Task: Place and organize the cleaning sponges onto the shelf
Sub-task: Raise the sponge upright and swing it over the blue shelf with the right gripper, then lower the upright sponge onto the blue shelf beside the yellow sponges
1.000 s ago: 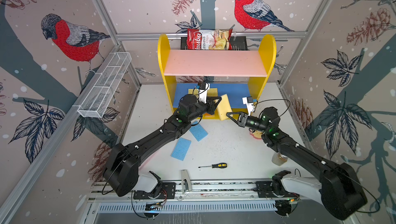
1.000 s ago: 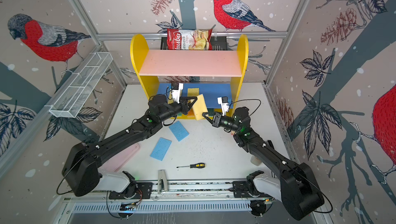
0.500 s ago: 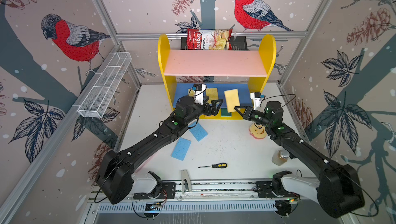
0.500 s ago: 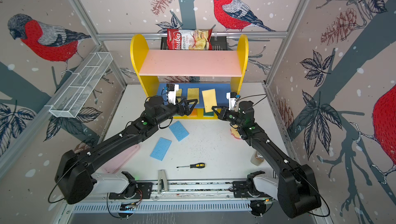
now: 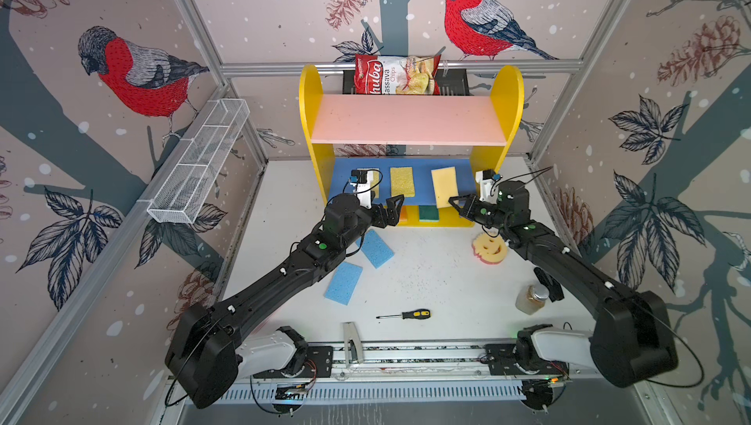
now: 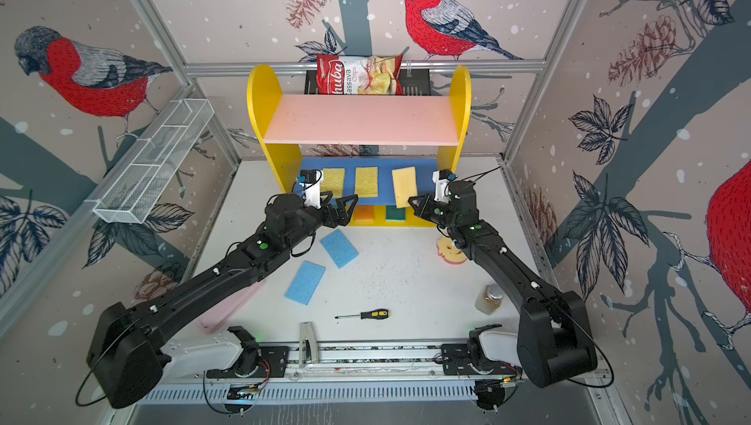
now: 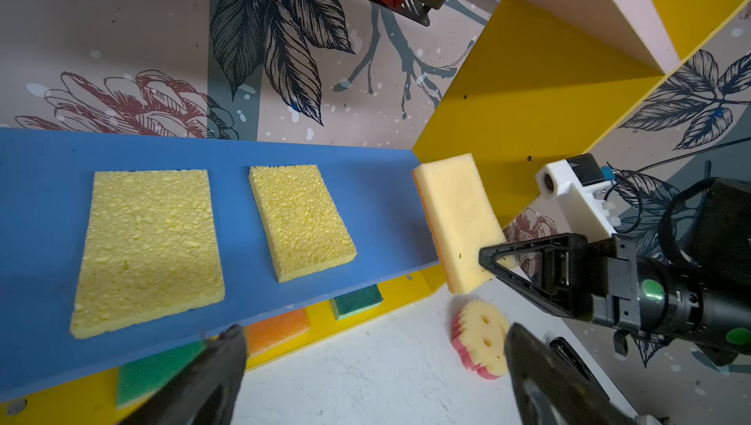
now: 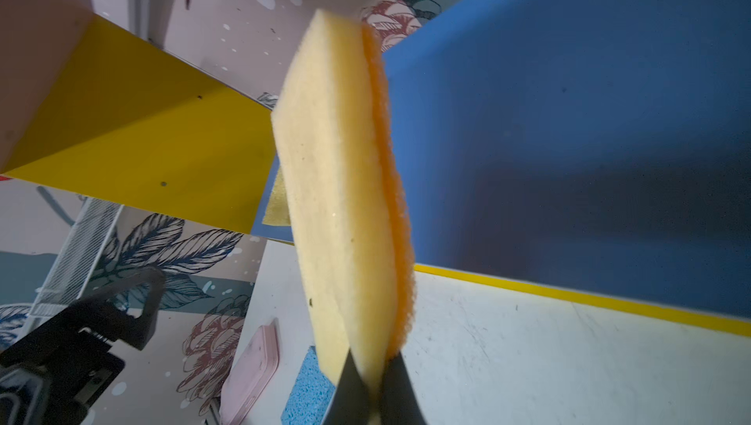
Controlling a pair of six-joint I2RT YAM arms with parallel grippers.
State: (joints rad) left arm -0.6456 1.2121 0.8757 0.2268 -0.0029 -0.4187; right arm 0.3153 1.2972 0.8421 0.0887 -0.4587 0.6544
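The cleaning sponges are partly sorted. Two yellow ones (image 7: 148,248) (image 7: 300,221) lie flat on the blue middle board (image 7: 40,183) of the shelf (image 5: 506,89), and an orange one (image 7: 276,331) and green ones (image 7: 355,301) sit on the yellow base below. Two light blue ones (image 5: 376,248) (image 5: 343,282) and the smiley-face sponge (image 5: 489,247) wait on the bench (image 5: 439,276). The step in hand looks like setting down a third yellow sponge (image 5: 444,186). The right claw (image 5: 452,201) is clamped on its near end, holding it over the board's right part, close to the yellow side panel. Its long axis runs front to back, roughly in line with its two neighbours but slightly canted. The yellow face is up and the orange scrub layer faces down. The near end overhangs the front edge; whether the far end touches the board I cannot tell. The next move probably calls for pushing it deeper, squaring it, lowering it flat, then letting go. The left claw (image 6: 340,204) stands wide apart and empty just before the board's left part.
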